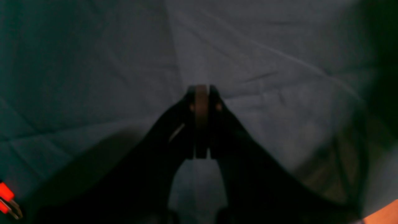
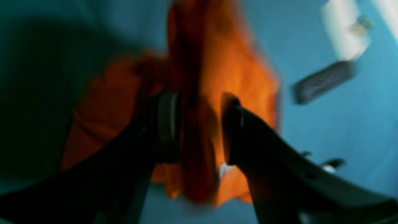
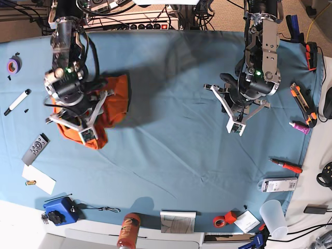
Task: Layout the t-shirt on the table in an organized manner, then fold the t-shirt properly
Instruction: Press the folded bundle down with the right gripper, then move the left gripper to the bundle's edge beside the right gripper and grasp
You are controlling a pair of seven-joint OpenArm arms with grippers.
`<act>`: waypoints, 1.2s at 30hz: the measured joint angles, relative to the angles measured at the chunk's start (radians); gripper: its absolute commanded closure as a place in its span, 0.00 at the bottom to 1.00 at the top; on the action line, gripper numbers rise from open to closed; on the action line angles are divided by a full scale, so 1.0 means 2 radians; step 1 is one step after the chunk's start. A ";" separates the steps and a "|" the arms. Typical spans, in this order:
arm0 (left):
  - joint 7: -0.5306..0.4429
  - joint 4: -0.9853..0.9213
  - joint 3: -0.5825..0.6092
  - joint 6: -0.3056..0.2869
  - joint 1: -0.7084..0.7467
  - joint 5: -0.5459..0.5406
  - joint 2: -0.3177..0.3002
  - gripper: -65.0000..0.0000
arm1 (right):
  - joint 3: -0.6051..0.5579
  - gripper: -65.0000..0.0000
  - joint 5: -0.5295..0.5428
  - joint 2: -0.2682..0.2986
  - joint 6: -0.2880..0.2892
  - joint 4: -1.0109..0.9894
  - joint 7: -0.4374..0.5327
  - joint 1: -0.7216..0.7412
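The right gripper's fingers [image 2: 168,124] are seen spread apart (blurred) with the bunched t-shirt [image 3: 111,101] between them; whether it is gripped cannot be told. The shirt is heaped at the table's [image 3: 166,155] left side. Further right, the left gripper [image 1: 201,99] is pressed shut, empty, over bare cloth.

Blurred orange t-shirt [image 2: 236,71] between parted right pincer [image 2: 199,127] jaws — bunched.

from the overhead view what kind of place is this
Most likely a robotics lab or workshop bench. Two robot arms stand over a table draped in light-blue cloth, hand tools such as a red screwdriver lie along its edge, and a power strip with tangled cables runs behind it.
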 measured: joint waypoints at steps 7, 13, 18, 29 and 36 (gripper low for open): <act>0.000 0.000 0.000 0.000 0.000 0.000 0.000 1.00 | -0.001 0.67 0.027 -0.001 -0.001 0.016 0.008 -0.019; 0.000 0.000 0.000 0.000 0.000 0.000 0.000 1.00 | 0.010 0.69 -0.026 -0.001 -0.006 0.016 0.047 -0.018; -0.004 0.000 0.000 0.000 0.000 -0.016 0.000 1.00 | 0.113 1.00 -0.016 -0.002 -0.053 0.015 0.109 -0.017; -0.043 0.000 0.032 -0.137 -0.002 -0.185 0.030 1.00 | 0.205 1.00 0.205 -0.004 0.073 -0.210 0.127 -0.017; -0.047 0.000 0.146 -0.139 -0.002 -0.148 0.030 1.00 | 0.170 1.00 0.242 0.000 0.113 -0.280 0.113 -0.005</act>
